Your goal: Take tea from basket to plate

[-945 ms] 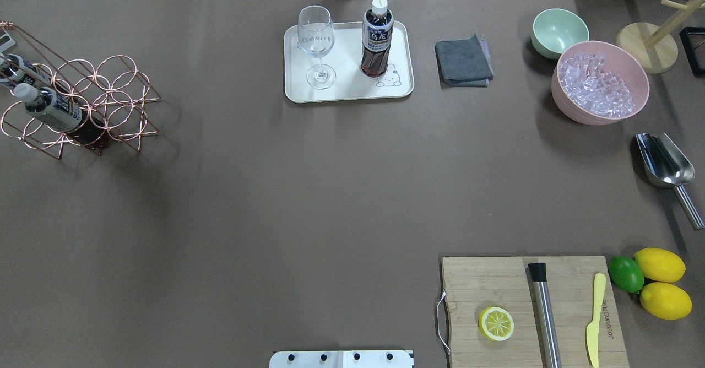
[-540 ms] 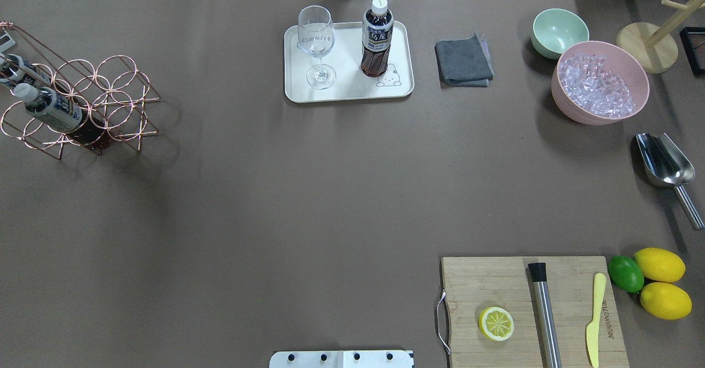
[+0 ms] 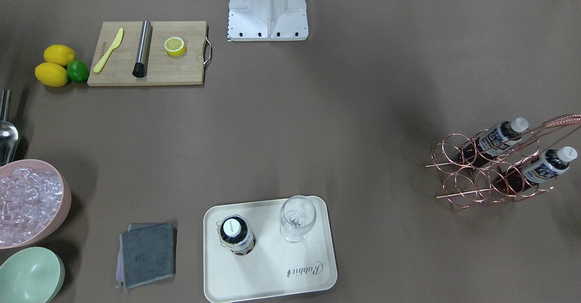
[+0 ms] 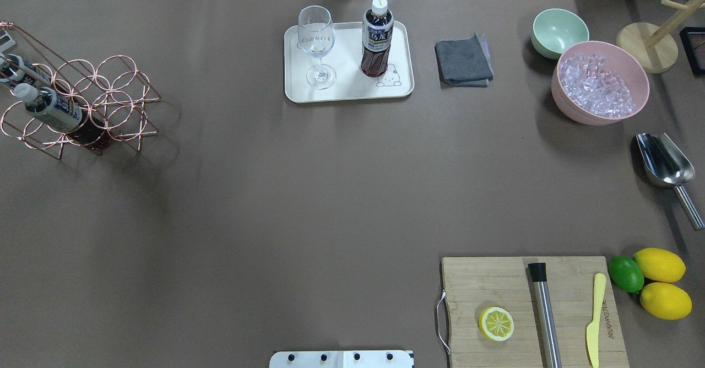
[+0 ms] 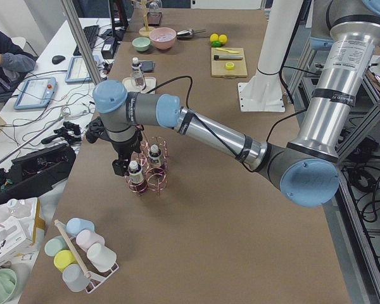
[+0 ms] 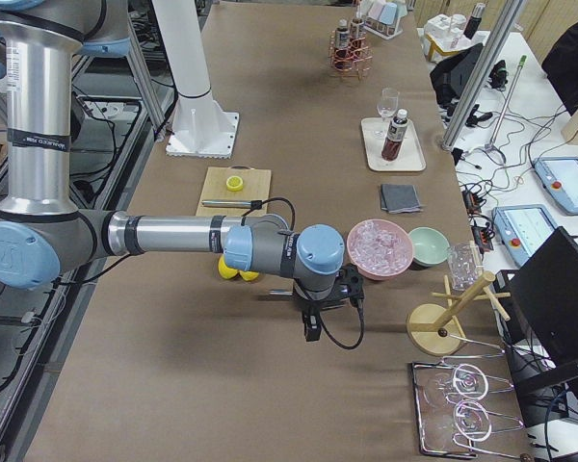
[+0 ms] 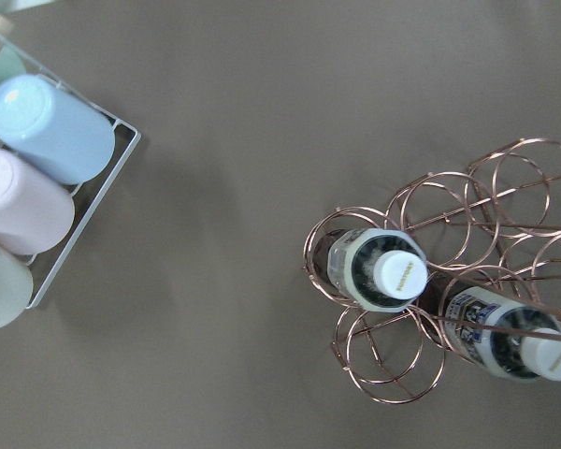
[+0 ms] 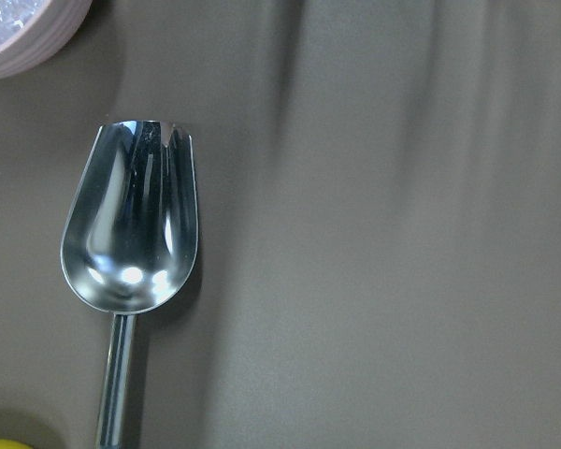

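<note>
Script word "Rabbit" on the plate [image 3: 268, 276]; lettering on the tea [image 4: 377, 36] label seemingly illegible.

The brown table [image 4: 286, 191] bears the basket [image 4: 122, 115], the plate [image 4: 347, 84] and a grey cloth [image 4: 463, 60]. A green bowl [image 4: 559, 32], pink tub [image 4: 567, 115], scoop [image 4: 663, 164] and cutting board [image 4: 484, 280] rest there too.

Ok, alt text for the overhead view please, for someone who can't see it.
One tea bottle stands upright on the cream tray beside a wine glass, at the far edge of the table. Two more bottles sit in the copper wire basket at the left edge. Neither arm shows in this view.
</note>
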Motion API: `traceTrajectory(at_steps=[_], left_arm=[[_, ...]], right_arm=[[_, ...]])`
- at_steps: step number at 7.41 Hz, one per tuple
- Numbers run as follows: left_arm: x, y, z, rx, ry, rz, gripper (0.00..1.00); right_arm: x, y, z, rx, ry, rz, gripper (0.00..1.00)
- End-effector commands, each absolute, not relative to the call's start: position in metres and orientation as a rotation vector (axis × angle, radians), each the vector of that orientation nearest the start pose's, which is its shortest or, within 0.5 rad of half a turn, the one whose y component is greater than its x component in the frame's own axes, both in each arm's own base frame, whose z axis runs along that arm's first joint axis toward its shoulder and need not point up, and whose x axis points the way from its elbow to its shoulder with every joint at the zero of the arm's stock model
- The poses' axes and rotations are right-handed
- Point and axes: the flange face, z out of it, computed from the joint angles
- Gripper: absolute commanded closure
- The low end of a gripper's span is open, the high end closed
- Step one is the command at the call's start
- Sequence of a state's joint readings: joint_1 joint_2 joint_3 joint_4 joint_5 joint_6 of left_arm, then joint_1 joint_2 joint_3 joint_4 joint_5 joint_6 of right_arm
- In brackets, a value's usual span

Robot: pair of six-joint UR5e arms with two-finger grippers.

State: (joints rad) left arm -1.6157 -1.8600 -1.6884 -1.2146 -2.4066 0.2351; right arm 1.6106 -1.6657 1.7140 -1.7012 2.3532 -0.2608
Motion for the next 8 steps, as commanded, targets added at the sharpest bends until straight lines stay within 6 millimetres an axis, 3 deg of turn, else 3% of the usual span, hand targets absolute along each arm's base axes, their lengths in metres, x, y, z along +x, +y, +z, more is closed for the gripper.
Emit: traceTrajectory(at_steps=[1,5,8], left_arm=[[-0.091,-0.587,0.552,0.076,0.845,0.143,0.03],[-0.084,-0.599,0.605,0.092,0.835,0.164,0.03],[-0.084,-0.584,0.616,0.084,0.841,0.159,0.03]], right_arm=[[0.081,-0.439,0.647,0.035,-0.788,-0.175,0.0],[0.083,-0.443,0.639,0.054,-0.767,-0.185,0.0],[0.084,-0.444,0.638,0.056,-0.753,-0.187,0.0]])
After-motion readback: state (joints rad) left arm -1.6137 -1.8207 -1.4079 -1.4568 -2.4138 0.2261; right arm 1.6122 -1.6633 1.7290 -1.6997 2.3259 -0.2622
